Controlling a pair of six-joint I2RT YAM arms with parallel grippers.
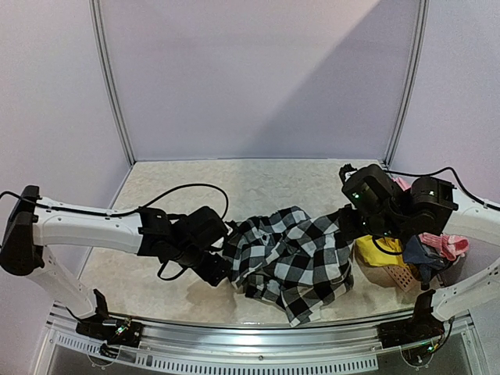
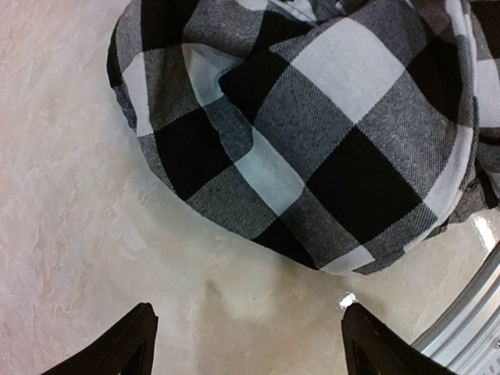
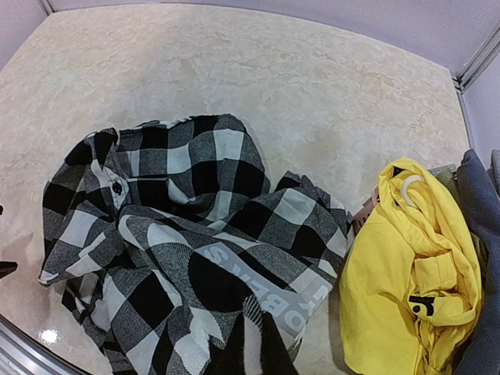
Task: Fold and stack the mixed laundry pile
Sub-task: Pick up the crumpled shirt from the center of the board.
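The black-and-white checked shirt (image 1: 291, 258) lies crumpled in the middle of the table. My right gripper (image 1: 349, 222) is shut on its right edge; in the right wrist view a strip of the checked shirt (image 3: 195, 234) is pinched between the dark fingertips of the gripper (image 3: 262, 355). My left gripper (image 1: 216, 270) sits low at the shirt's left edge. In the left wrist view that gripper (image 2: 246, 344) stands open over bare table, just short of the checked shirt (image 2: 312, 133). A bright yellow garment (image 3: 406, 273), a pink one (image 1: 451, 244) and a blue-grey one (image 1: 422, 255) are heaped at the right.
A small salmon perforated basket (image 1: 397, 274) holds the heaped garments at the right edge. A metal rail (image 1: 258, 344) runs along the table's near edge, close to the left fingers (image 2: 375, 344). Pale walls enclose the back and sides.
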